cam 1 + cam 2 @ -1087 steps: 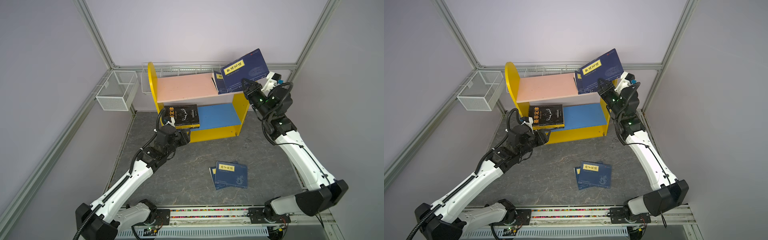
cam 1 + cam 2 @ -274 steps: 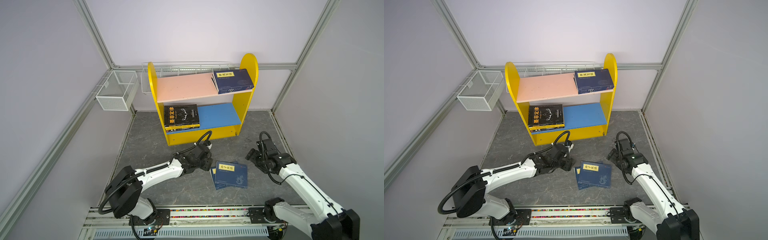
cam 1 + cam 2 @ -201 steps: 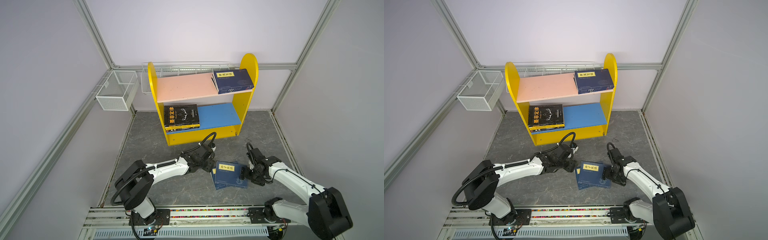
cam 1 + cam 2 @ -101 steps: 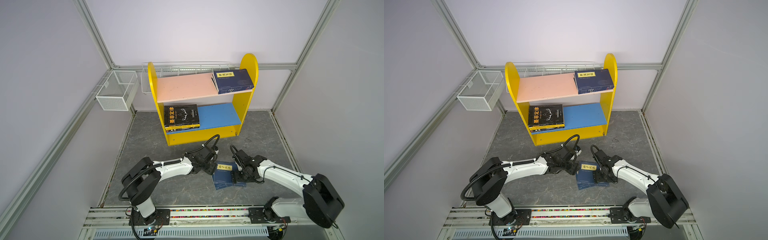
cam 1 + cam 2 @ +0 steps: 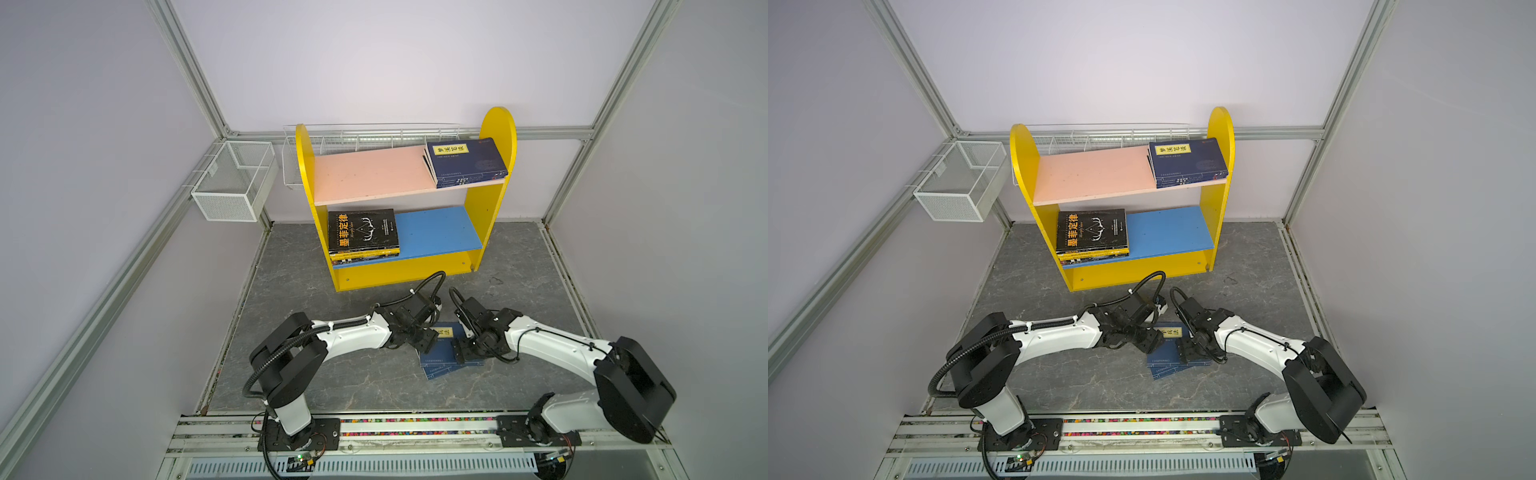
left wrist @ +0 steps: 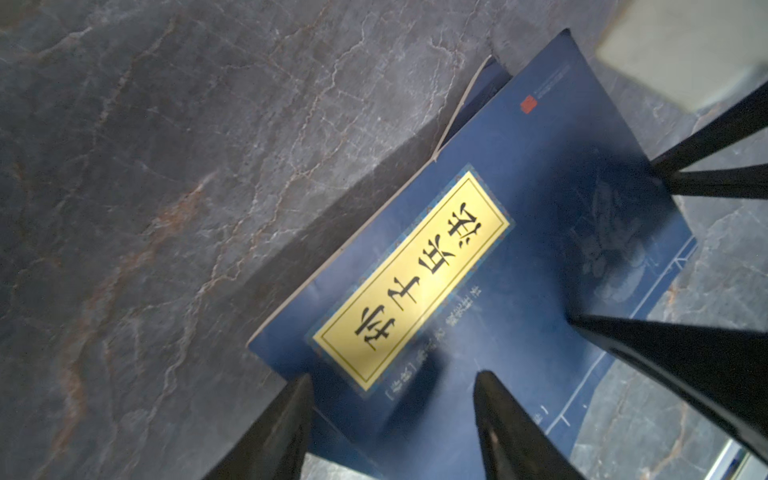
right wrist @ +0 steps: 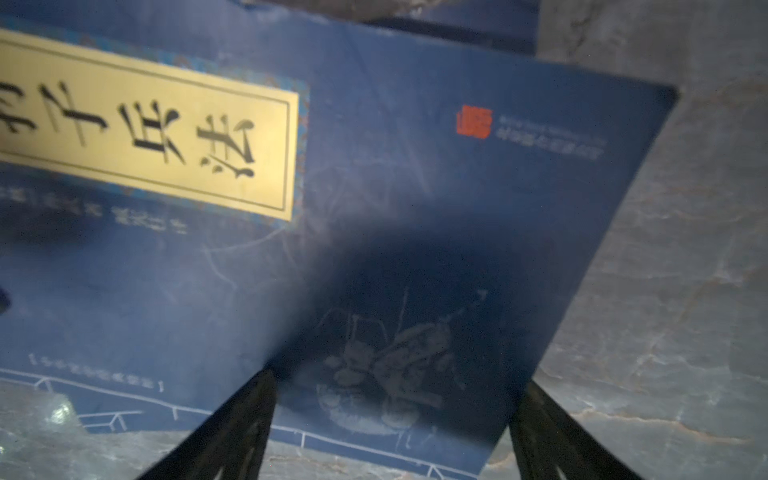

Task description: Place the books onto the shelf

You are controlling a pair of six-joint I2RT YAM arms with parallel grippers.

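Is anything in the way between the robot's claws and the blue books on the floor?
No, nothing I can see. The open left gripper and open right gripper are right over the top navy paperback with its yellow title label, lying on the grey marbled floor. Bare floor also lies between it and the yellow-sided shelf.

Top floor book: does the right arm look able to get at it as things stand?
Probably yes. The right gripper is open right over the book, one finger over the cover and one past its edge, nothing between. The left gripper, open at the label end, may crowd it.
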